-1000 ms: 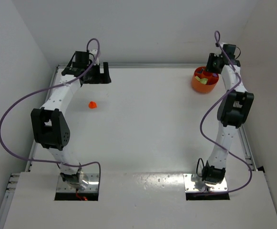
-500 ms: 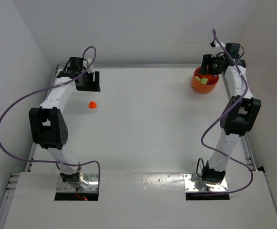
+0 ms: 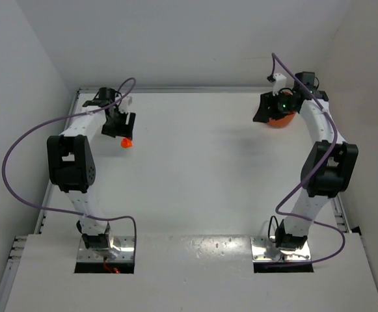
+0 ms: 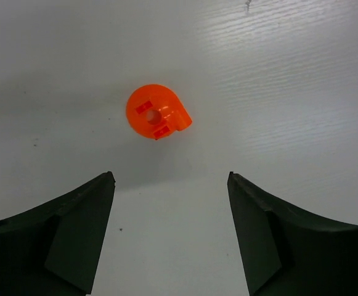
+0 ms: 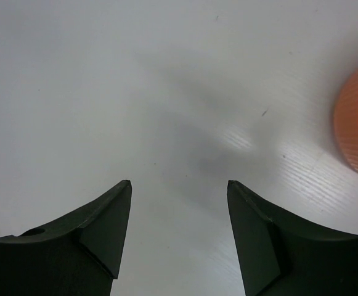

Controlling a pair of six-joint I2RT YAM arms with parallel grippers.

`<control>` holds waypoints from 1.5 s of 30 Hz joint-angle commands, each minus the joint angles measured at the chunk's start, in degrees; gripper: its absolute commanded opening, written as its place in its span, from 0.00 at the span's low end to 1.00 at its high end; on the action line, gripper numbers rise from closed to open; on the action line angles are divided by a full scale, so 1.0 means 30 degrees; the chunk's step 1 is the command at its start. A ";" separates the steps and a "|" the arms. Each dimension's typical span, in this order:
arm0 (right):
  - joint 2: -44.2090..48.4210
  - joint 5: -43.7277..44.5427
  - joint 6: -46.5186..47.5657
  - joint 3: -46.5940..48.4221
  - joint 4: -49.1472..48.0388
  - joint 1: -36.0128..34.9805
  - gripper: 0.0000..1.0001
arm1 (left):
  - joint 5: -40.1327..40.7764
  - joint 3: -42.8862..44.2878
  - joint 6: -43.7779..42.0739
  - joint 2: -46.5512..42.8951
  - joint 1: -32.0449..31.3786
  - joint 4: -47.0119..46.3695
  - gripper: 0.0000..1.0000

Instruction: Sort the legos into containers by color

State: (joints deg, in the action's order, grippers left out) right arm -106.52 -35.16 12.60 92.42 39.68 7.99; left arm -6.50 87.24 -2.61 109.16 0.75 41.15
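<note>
A: How will that orange lego piece (image 4: 157, 112) handle?
B: Light, hard and slick, I'd judge. It's rounded with a stub, so pinch across the round body. It lies on the desk (image 3: 195, 169) just ahead of the left jaws, which point down at it, apart and empty.
A: And the right arm (image 3: 322, 127)?
B: Stretched far out. The right jaws are apart and empty beside the orange bowl (image 5: 351, 132).
</note>
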 commanded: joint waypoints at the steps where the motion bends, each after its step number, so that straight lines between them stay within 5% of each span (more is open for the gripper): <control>1: 0.1024 -0.1230 0.0837 -0.0219 0.0015 -0.0202 0.64 | -0.1492 -0.0135 -0.3946 -0.0293 0.0071 0.0084 0.82; 3: 0.1200 -0.1230 0.1042 -0.0221 0.0015 -0.0407 0.64 | -0.2254 -0.0311 -0.5858 -0.0294 0.0276 0.0258 0.91; 7: 0.1026 -0.1230 0.1044 -0.0047 0.0015 -0.0583 0.64 | -0.4126 0.1644 -1.0457 0.0786 0.0452 0.2596 0.92; 16: 0.0790 -0.0851 0.1425 0.0394 0.0367 -0.1198 0.64 | -0.6622 0.4640 -1.8842 0.3924 0.1126 0.7059 0.80; 31: 0.0966 0.0088 0.1601 0.0042 0.0367 -0.1755 0.64 | -0.5743 0.4288 -1.8729 0.4481 0.1389 0.3367 0.80; 45: 0.0614 0.0440 0.1776 0.0392 0.0367 -0.1930 0.64 | -0.5743 0.3937 -1.9108 0.5387 0.1389 0.3189 0.77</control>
State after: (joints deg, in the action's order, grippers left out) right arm -106.19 -33.45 16.75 91.61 41.23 2.66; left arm -22.48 99.35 -57.87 124.84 4.75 51.29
